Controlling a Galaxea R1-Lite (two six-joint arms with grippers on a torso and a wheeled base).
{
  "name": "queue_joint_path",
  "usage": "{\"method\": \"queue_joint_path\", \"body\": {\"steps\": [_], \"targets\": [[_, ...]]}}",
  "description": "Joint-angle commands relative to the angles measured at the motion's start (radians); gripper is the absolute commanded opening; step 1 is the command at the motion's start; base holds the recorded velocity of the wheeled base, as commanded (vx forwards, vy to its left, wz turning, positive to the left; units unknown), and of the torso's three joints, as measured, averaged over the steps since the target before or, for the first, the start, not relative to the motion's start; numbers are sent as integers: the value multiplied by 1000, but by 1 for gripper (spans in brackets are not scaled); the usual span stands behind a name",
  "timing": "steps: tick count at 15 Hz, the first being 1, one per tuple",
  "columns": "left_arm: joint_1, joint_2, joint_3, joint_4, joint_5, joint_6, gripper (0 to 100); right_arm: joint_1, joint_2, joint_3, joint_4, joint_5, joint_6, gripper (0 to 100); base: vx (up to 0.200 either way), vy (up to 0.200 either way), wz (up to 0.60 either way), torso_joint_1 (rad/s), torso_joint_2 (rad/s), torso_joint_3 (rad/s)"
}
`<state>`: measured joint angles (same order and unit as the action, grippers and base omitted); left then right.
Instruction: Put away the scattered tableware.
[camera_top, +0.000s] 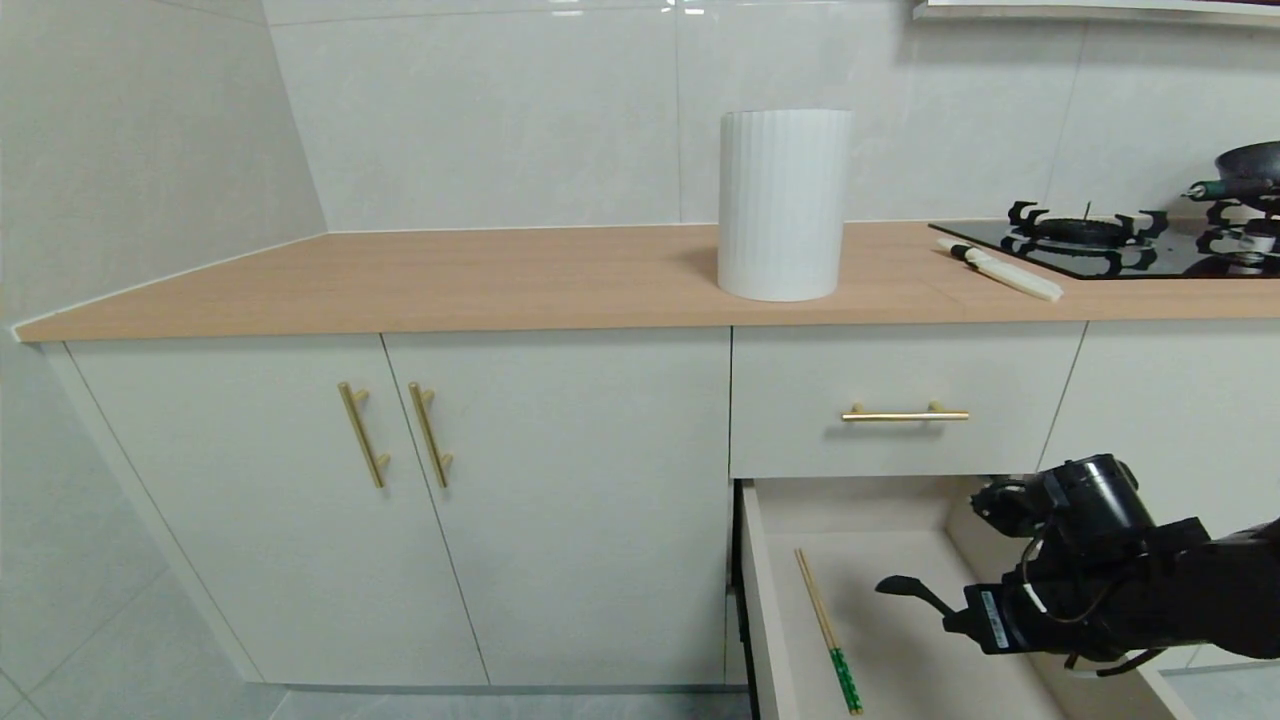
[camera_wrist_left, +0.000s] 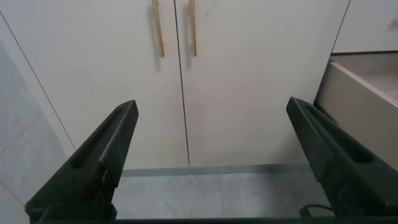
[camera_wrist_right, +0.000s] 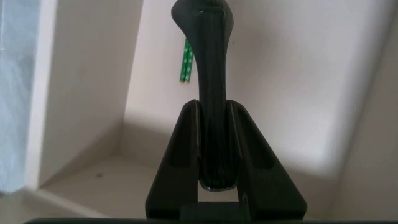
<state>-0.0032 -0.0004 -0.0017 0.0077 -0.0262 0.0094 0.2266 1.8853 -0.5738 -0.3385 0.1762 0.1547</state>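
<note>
My right gripper (camera_top: 962, 617) hangs over the open drawer (camera_top: 758, 580), shut on the handle of a black spoon (camera_top: 906, 588). In the right wrist view the spoon (camera_wrist_right: 208, 37) sticks out straight from between the shut fingers (camera_wrist_right: 180, 143) of the gripper (camera_wrist_right: 213, 118). A pair of wooden chopsticks with green ends (camera_top: 826, 632) lies on the drawer floor, left of the spoon; their green ends (camera_wrist_right: 185, 59) show beside the spoon's bowl. My left gripper (camera_wrist_left: 211, 111) is open and holds nothing, low in front of the cabinet doors (camera_wrist_left: 249, 81).
On the wooden counter (camera_top: 500, 280) stand a tall white ribbed container (camera_top: 783, 205) and a white-handled knife (camera_top: 1000, 270) beside the black gas hob (camera_top: 1110, 245). A dark pan (camera_top: 1250, 165) sits on the far burner. A shut drawer with a gold handle (camera_top: 905, 413) is above the open one.
</note>
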Motion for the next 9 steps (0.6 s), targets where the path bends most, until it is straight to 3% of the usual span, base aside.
{"method": "queue_joint_path", "body": {"steps": [1,9], "targets": [[0,0,0,0,0,0,100,0,97,15,-48,-4,3,0,0,0,0,0,0,0],[0,0,0,0,0,0,100,5,331,55,-425,-106,60,0,0,0,0,0,0,0]]}}
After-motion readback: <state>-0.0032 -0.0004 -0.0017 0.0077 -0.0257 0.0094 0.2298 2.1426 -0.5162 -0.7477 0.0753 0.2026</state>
